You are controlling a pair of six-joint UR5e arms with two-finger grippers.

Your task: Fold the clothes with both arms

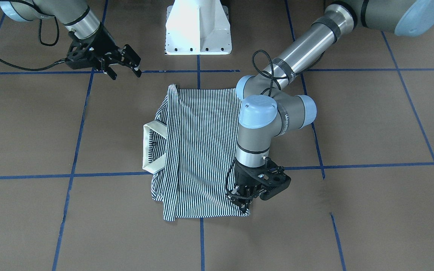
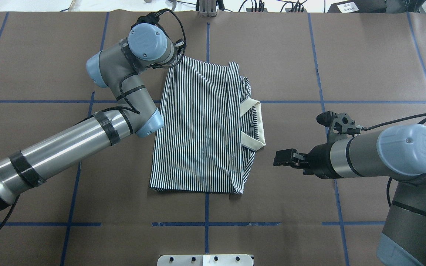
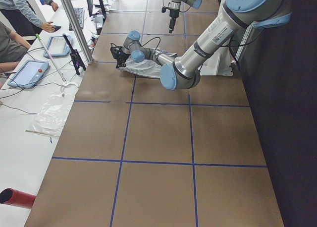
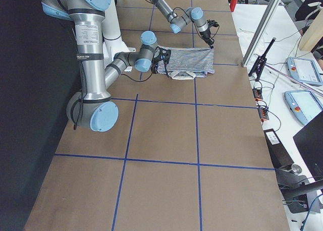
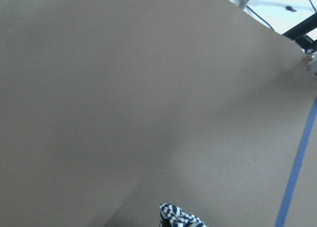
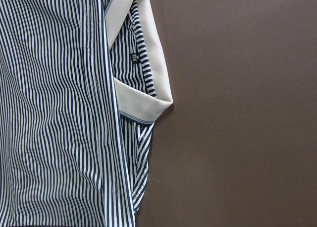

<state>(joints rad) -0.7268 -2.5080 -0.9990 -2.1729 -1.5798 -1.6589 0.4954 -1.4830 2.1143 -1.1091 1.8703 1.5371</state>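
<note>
The striped polo shirt [image 2: 198, 129] lies folded lengthwise on the brown table, also seen in the front view [image 1: 202, 150]. Its white collar [image 2: 253, 125] points toward my right side. My left gripper [image 1: 244, 201] points down at the shirt's far hem corner and is shut on that corner. A bit of striped cloth [image 5: 178, 218] shows at the bottom of the left wrist view. My right gripper [image 1: 124, 67] is open and empty. It hovers off the shirt, just beyond the collar [image 6: 148, 93] side, and also shows in the overhead view [image 2: 281, 158].
The white pedestal base [image 1: 198, 30] stands at the robot's edge of the table. Blue tape lines [image 2: 206, 214] grid the brown table cover. Operators and tablets [image 3: 29, 71] are on a side bench beyond the table's far edge.
</note>
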